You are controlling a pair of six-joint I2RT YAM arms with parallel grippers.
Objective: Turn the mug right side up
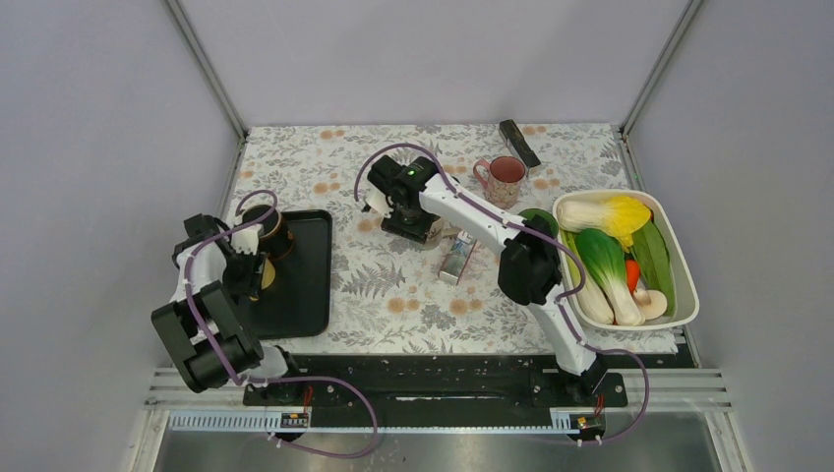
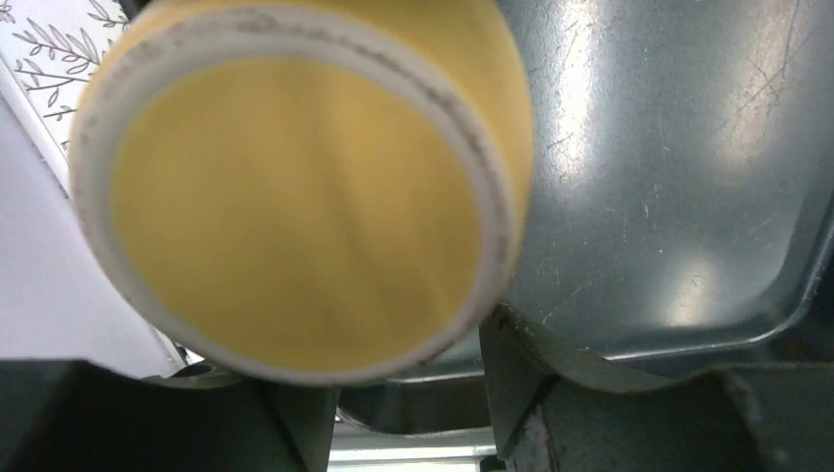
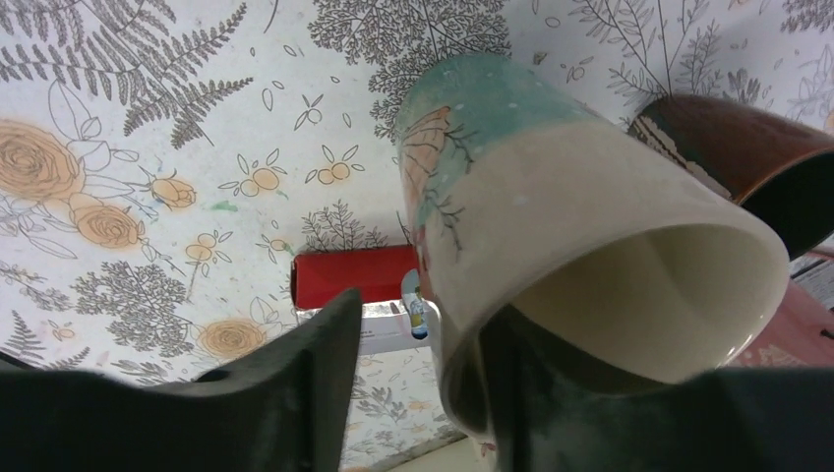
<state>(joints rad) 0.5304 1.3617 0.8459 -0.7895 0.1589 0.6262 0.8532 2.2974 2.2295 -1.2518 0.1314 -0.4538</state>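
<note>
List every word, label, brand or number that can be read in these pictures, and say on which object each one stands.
No text can be read anywhere.
Small carton: printing, too small to read.
Red box: label at its edge, blurred.
Yellow mug, teal-and-cream mug, pink mug: no lettering visible.

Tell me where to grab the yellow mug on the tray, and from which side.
Grip the yellow mug by its handle, bringing the left gripper down from above. Its pale-ringed base faces up, so no rim is open to pinch. That is probably the surest hold.
</note>
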